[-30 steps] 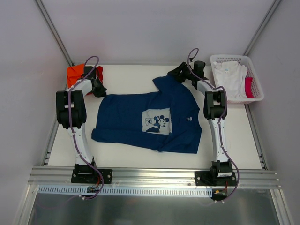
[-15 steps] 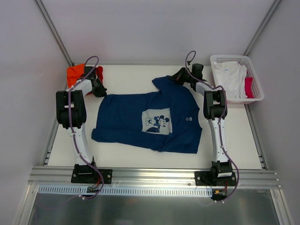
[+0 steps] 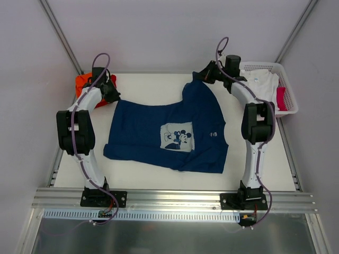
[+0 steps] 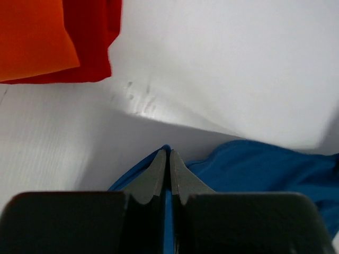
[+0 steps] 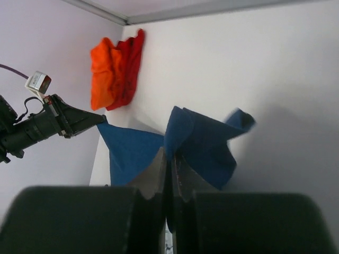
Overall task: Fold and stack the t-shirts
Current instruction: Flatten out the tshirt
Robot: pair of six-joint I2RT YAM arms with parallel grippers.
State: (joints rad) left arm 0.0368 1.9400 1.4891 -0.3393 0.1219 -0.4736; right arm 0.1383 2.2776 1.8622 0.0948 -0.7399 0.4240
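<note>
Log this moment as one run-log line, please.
navy t-shirt: spread, print up | left jaws: shut on its far-left corner | right jaws: shut on its far edge | orange t-shirt: folded, far-left

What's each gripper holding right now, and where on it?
Both grip the navy t-shirt: left gripper pinches its far-left corner, right gripper pinches a lifted fold on its far edge.

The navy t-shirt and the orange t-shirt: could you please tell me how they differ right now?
The navy t-shirt is spread across the table; the orange t-shirt sits compact in the far left corner. The navy one bears a pale cartoon print; the orange one is plain. The left gripper and right gripper each pinch the navy one's far edge; neither touches the orange one. Both are cloth tees.
</note>
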